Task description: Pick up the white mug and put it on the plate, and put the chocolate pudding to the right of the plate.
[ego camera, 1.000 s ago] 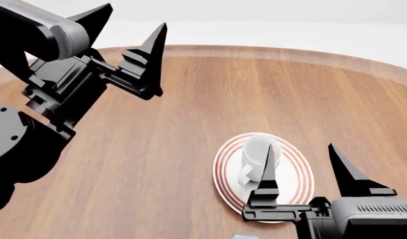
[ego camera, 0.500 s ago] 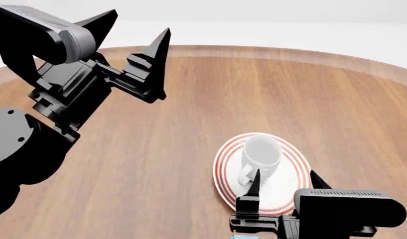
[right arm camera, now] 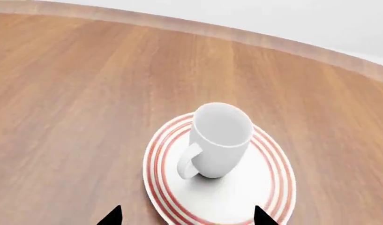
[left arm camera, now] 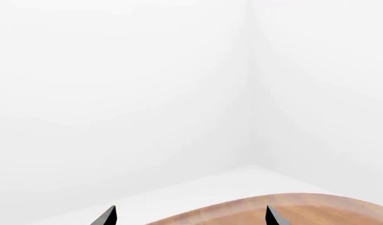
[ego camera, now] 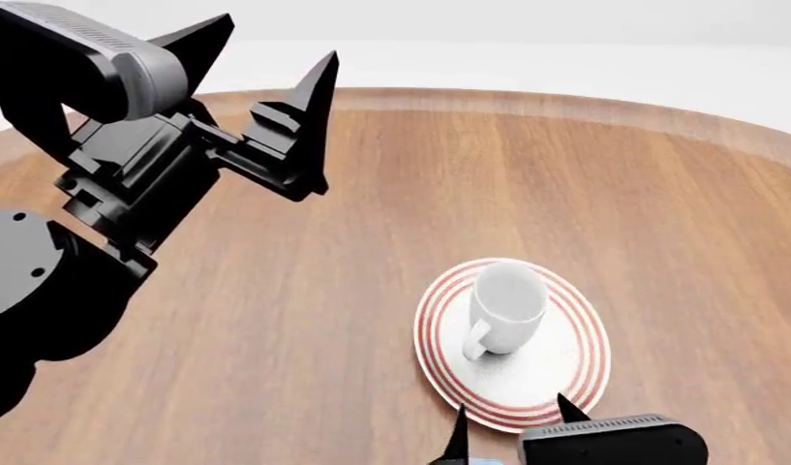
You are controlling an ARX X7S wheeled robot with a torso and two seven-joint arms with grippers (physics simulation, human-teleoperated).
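The white mug (ego camera: 505,308) stands upright on the plate (ego camera: 437,341), its handle toward the near left. In the right wrist view the mug (right arm camera: 220,139) sits in the middle of the red-ringed plate (right arm camera: 155,180). My right gripper (ego camera: 511,421) is open at the plate's near edge, apart from the mug, with only its two tips showing. Those tips straddle the plate's near rim, and the right gripper (right arm camera: 186,215) holds nothing. My left gripper (ego camera: 276,48) hangs open and empty over the far left of the table. The chocolate pudding is mostly out of view, a bit of its blue box showing at the head view's bottom edge.
The round wooden table (ego camera: 305,320) curves away at the back, with white floor beyond its edge. In the left wrist view the left gripper (left arm camera: 190,214) faces white walls, with the table's edge (left arm camera: 304,206) low in the frame.
My right gripper has drawn back from the mug toward me, sinking to the head view's bottom edge. The mug stays on the plate. The left arm has drifted slightly right.
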